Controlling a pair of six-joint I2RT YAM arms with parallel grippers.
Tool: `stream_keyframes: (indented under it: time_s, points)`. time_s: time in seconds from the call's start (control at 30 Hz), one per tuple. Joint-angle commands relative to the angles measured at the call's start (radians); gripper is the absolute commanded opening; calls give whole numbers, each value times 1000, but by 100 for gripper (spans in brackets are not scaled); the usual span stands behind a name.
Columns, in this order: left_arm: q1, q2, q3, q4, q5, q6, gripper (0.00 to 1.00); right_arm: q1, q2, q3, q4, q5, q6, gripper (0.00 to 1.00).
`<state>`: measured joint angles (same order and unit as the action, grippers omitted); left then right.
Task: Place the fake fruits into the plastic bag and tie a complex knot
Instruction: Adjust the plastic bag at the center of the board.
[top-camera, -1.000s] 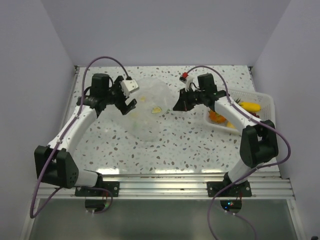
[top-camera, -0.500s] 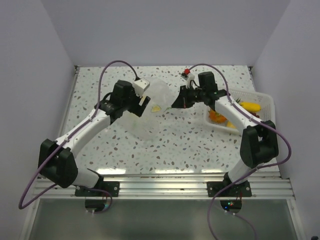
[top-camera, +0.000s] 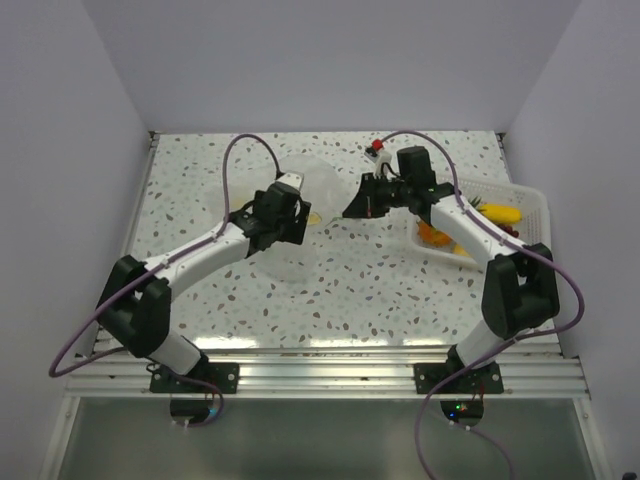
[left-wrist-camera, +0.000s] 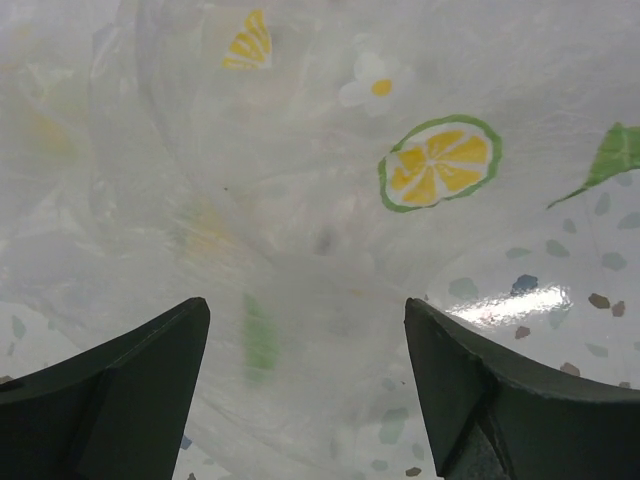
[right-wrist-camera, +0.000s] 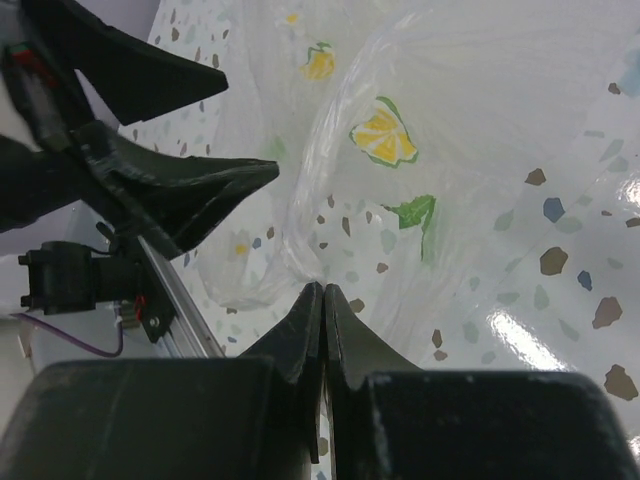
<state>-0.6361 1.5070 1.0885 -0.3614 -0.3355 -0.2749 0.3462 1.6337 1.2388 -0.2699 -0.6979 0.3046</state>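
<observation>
Jaws apart on the left gripper (left-wrist-camera: 305, 335), spread wide just above the plastic bag (top-camera: 303, 258), closed on nothing. Has swung in over the last second from the bag's far-left rim to hang low over its middle. Reads as a reach for a second hold on the film, probably to lift one layer and open the mouth; no grip taken yet.

Limp, its right edge held up off the desk (top-camera: 380, 300), centre of the scene, that same bag. No fruit to be made out inside.

Further right, jaws pressed together on the right gripper (right-wrist-camera: 322, 292), pinching the bag's right edge where the pleats gather. Unmoved across the same second, so likely serving as the anchor.

At the far right, fake fruits (top-camera: 500, 212) in the white tray (top-camera: 535, 195), yellow and orange, well apart from the bag. Loading by the look of it not begun, knot a long way off.

No brand, label or readable writing anywhere. Only printed decoration on the film: lemon slice (left-wrist-camera: 440, 165) ringed in green, small white flower (left-wrist-camera: 372, 85), green leaf (left-wrist-camera: 610, 155).
</observation>
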Motion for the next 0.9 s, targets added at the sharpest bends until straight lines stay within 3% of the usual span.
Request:
stream_keyframes:
  time_s: [0.0, 0.27, 0.47, 0.67, 0.87]
  points:
    - [4, 53, 24, 4, -77, -98, 84, 4, -58, -6, 31, -5, 27, 0]
    - [49, 99, 56, 30, -21, -144, 81, 4, -80, -25, 0, -15, -1, 0]
    - [46, -43, -50, 131, 138, -138, 82, 4, -81, -42, 9, -15, 10, 0]
    - [46, -28, -36, 122, 105, -172, 84, 2, -77, -53, 41, -37, 48, 0]
    - [46, 84, 10, 137, 13, -185, 82, 2, -94, -62, 43, -55, 62, 0]
